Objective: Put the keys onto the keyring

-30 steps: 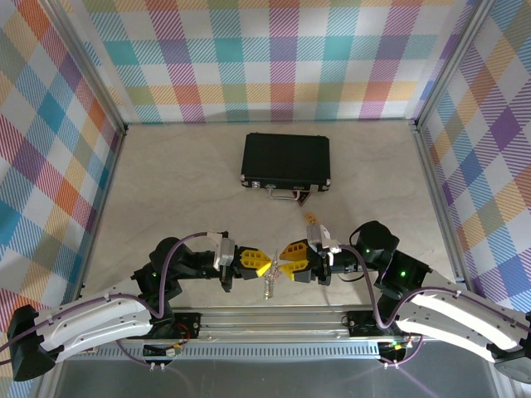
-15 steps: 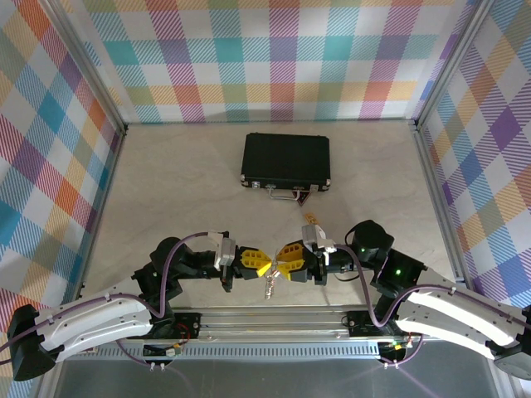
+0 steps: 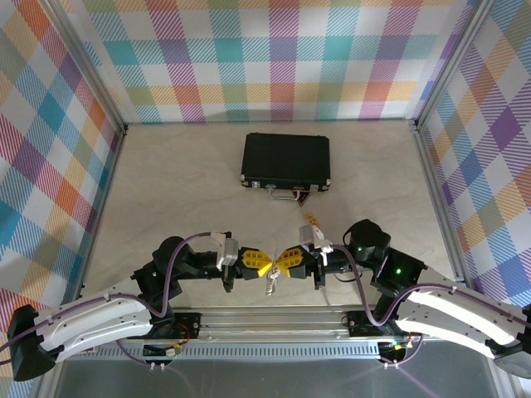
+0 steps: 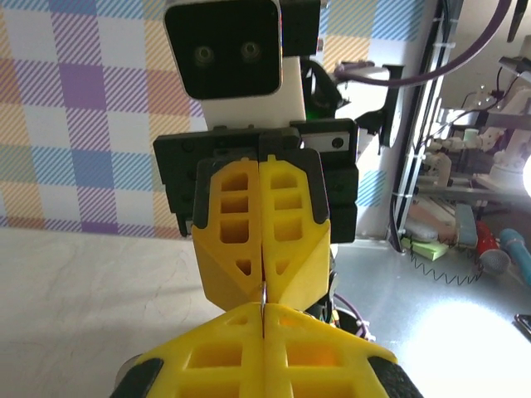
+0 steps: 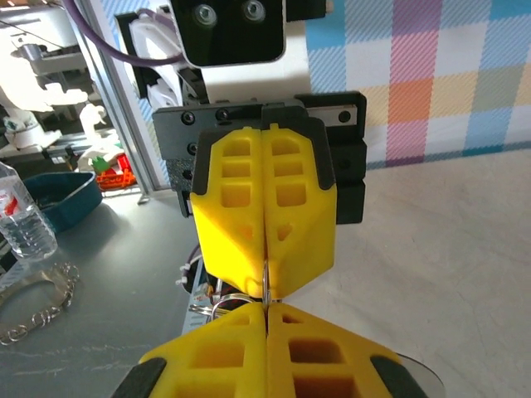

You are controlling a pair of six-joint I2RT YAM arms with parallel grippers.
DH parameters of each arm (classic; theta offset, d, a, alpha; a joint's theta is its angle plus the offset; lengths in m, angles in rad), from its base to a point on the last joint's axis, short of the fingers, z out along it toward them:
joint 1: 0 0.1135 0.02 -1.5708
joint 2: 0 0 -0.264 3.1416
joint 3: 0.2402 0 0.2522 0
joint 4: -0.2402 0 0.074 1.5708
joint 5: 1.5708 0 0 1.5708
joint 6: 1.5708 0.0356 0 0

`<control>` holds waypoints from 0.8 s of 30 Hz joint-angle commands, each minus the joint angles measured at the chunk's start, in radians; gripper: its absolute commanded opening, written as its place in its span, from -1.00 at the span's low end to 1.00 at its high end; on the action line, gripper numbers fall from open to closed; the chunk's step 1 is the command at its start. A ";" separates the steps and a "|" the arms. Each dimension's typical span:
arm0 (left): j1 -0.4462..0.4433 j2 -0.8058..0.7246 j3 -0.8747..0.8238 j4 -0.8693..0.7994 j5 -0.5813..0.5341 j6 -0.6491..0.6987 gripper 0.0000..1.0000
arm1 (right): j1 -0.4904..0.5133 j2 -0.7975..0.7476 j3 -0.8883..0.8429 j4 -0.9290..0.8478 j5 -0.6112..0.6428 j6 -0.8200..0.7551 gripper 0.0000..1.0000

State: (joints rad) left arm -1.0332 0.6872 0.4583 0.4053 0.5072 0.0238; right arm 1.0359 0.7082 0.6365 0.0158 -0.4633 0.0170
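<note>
**Top view.** The left gripper [image 3: 266,265] and the right gripper [image 3: 280,264] meet tip to tip above the near edge of the table [image 3: 182,182]. Both pairs of jaws are closed. The keyring [image 3: 270,287], a small silver piece, lies directly at and below the meeting point, hanging from the tips toward the metal rail [image 3: 274,319] that carries the arm bases. Its long axis runs from the jaws toward the near edge, roughly square to the line of the two grippers.

**Wrist views.** Each camera faces the opposite gripper head-on. A thin silver edge stands upright in the seam where the yellow fingers [image 4: 236,249] meet, so the flat metal is seen edge-on. From the right wrist, the left jaws pinch this edge, and wire loops [image 5: 217,303] hang just beside and below them. The right jaws touch the same edge; whether they clamp it cannot be told.

**Surroundings.** A black case [image 3: 286,160] lies well apart at the far middle of the table, its metal handle [image 3: 282,193] facing the arms. A small yellow-orange tag [image 3: 313,220] lies between the case and the right gripper. Only the keyring stands between the two grippers. Plaid walls [image 3: 274,58] enclose the table on three sides.
</note>
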 commanded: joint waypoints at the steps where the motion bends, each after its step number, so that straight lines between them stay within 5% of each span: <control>1: -0.002 -0.004 0.083 -0.130 -0.045 0.048 -0.75 | 0.007 -0.003 0.084 -0.136 0.028 -0.057 -1.00; 4: -0.003 0.001 0.149 -0.303 -0.115 0.060 -0.41 | 0.006 0.002 0.158 -0.286 0.062 -0.106 -1.00; 8: -0.002 -0.005 0.226 -0.485 -0.179 0.067 -0.30 | 0.007 0.050 0.261 -0.456 0.104 -0.207 -1.00; 18: -0.002 0.015 0.329 -0.657 -0.103 0.069 -0.28 | 0.043 0.217 0.441 -0.677 0.175 -0.244 -1.00; 24: -0.003 0.072 0.346 -0.674 -0.055 0.073 -0.47 | 0.083 0.278 0.526 -0.759 0.196 -0.252 -1.00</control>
State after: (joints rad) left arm -1.0332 0.7475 0.7753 -0.2367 0.4057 0.0868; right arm 1.0988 0.9810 1.1034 -0.6857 -0.2817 -0.2066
